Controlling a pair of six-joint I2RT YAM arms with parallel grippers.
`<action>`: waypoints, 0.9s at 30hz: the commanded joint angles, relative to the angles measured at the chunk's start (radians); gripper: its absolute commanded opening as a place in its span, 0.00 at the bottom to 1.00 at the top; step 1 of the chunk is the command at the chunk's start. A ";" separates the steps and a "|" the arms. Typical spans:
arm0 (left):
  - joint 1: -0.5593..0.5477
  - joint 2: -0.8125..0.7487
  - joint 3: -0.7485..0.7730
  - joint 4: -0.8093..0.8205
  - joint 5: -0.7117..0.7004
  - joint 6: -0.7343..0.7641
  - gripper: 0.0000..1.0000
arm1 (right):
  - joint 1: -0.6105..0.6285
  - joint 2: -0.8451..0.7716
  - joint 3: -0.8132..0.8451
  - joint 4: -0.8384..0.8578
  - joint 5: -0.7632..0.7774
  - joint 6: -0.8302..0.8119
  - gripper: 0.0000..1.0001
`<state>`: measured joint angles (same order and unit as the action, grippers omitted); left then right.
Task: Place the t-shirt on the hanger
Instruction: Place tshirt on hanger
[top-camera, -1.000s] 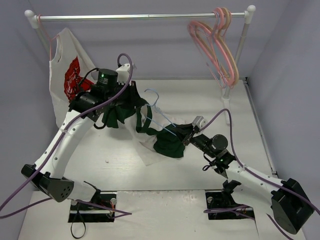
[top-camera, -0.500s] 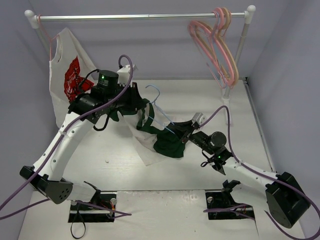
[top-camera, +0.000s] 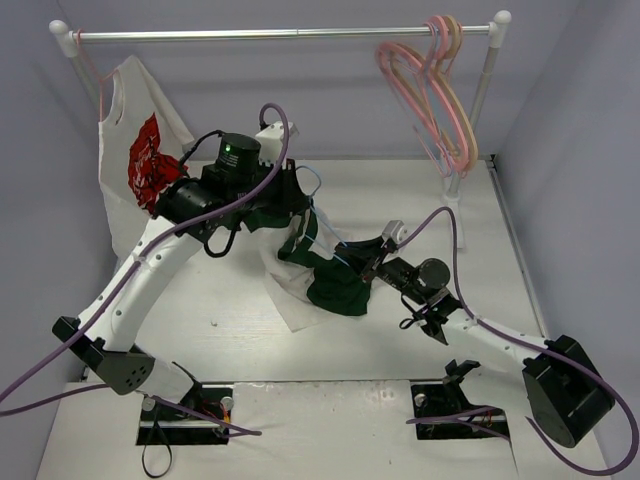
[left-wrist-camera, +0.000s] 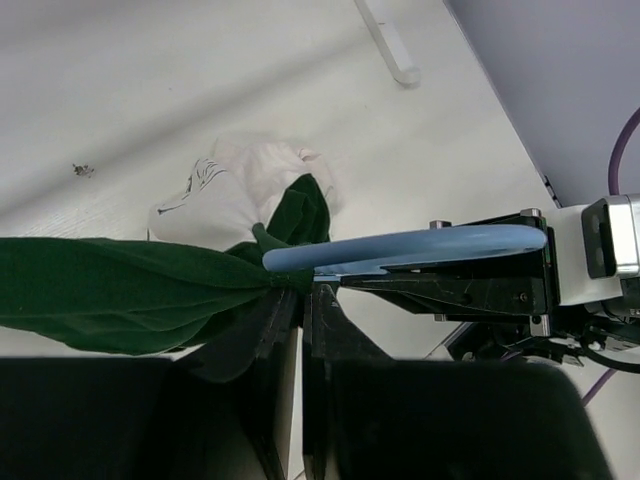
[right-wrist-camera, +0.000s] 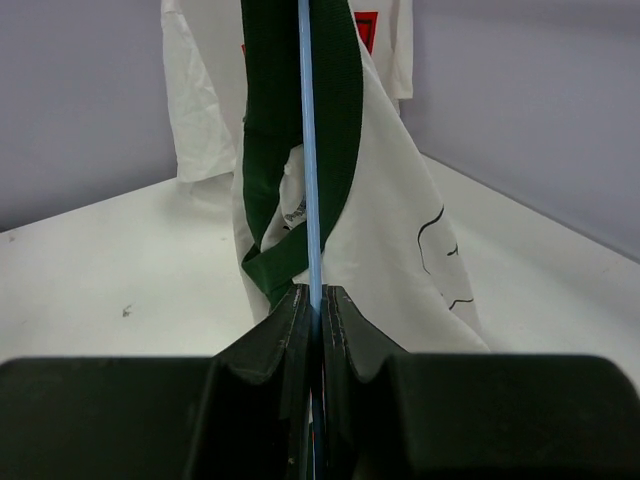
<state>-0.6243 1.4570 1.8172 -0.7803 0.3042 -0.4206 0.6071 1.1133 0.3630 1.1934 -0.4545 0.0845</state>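
The t-shirt (top-camera: 300, 262), white with dark green trim, hangs bunched between both grippers above the table. My left gripper (top-camera: 292, 206) is shut on a dark green fold of it (left-wrist-camera: 120, 290), pinched at the fingertips (left-wrist-camera: 300, 290). The thin light-blue hanger (top-camera: 325, 238) runs through the fabric, and my right gripper (top-camera: 373, 264) is shut on its wire. In the right wrist view the hanger (right-wrist-camera: 308, 150) rises straight from the shut jaws of the right gripper (right-wrist-camera: 318, 293), with the green collar band (right-wrist-camera: 265, 150) looped around it and white cloth (right-wrist-camera: 400, 230) behind. The hanger (left-wrist-camera: 400, 247) also shows just above the left gripper's jaws.
A clothes rail (top-camera: 290, 33) spans the back. Thick pink hangers (top-camera: 440, 100) hang at its right end by the post (top-camera: 482, 95). A white shirt with a red graphic (top-camera: 140, 160) hangs at the left, close behind my left arm. Grey walls close in both sides.
My left gripper has carried the green fold to the right and a little back, toward the hanger's hook. My right gripper has shifted slightly back, still holding the wire.
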 joint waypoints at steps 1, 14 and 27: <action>-0.022 -0.043 0.004 0.021 -0.034 0.019 0.06 | -0.018 0.000 0.067 0.320 -0.019 0.026 0.00; -0.020 -0.153 0.027 -0.099 -0.203 0.160 0.55 | -0.066 0.013 0.033 0.345 -0.067 0.080 0.00; 0.043 -0.161 -0.122 -0.030 -0.189 0.565 0.69 | -0.066 -0.013 0.057 0.258 -0.138 0.080 0.00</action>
<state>-0.6189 1.2881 1.6855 -0.8814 0.0639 0.0078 0.5438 1.1397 0.3630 1.1999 -0.5529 0.1585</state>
